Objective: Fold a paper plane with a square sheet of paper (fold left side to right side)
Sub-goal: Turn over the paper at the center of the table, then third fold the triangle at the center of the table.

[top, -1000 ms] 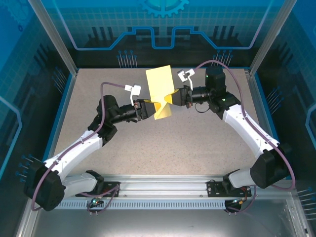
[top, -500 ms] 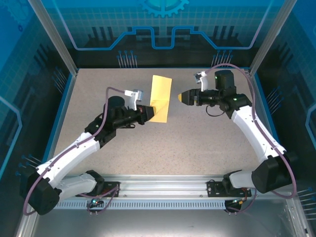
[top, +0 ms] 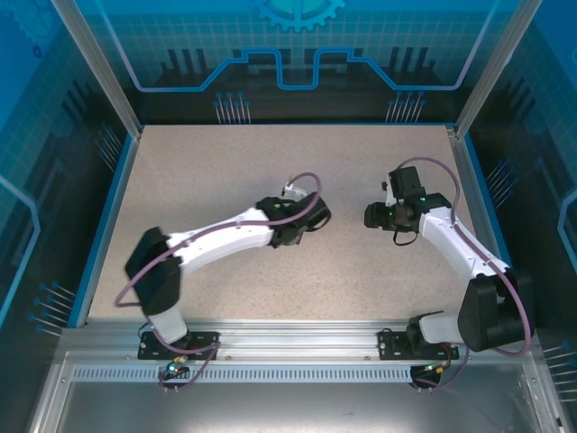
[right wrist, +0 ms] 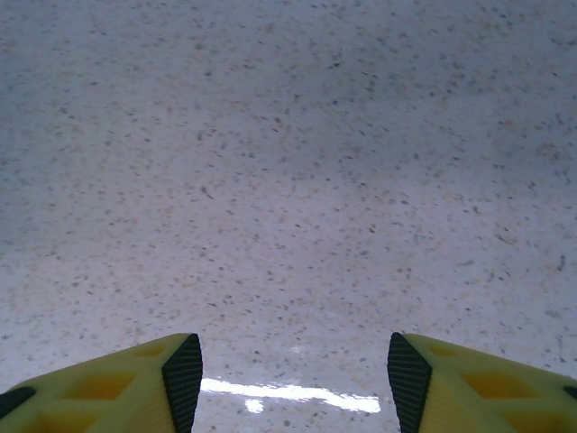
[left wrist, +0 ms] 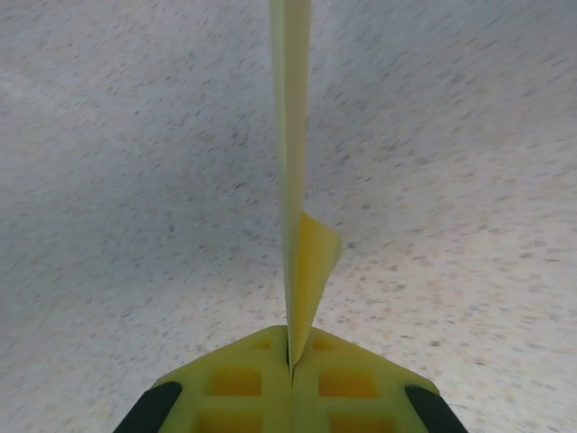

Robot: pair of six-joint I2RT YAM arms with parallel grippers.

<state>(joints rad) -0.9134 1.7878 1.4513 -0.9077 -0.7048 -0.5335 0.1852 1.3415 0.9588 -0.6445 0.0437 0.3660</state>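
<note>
In the left wrist view the square sheet of paper (left wrist: 290, 135) is bright yellow and seen edge-on, a thin upright strip running away from the camera, with a small flap (left wrist: 315, 262) curling to the right. My left gripper (left wrist: 291, 356) is shut on its near edge. From above, the left gripper (top: 314, 216) reaches to the middle of the table. My right gripper (top: 370, 216) hangs a short way to its right, pointing left. In the right wrist view the right gripper (right wrist: 295, 374) is open over bare table, nothing between its pads (right wrist: 183, 379).
The speckled beige table (top: 225, 162) is bounded by blue walls on three sides. An aluminium rail (top: 297, 338) with both arm bases runs along the near edge.
The right gripper let go of the paper, opened and drew back to the right. The left gripper shut on the paper and its arm swung over the table's middle.
</note>
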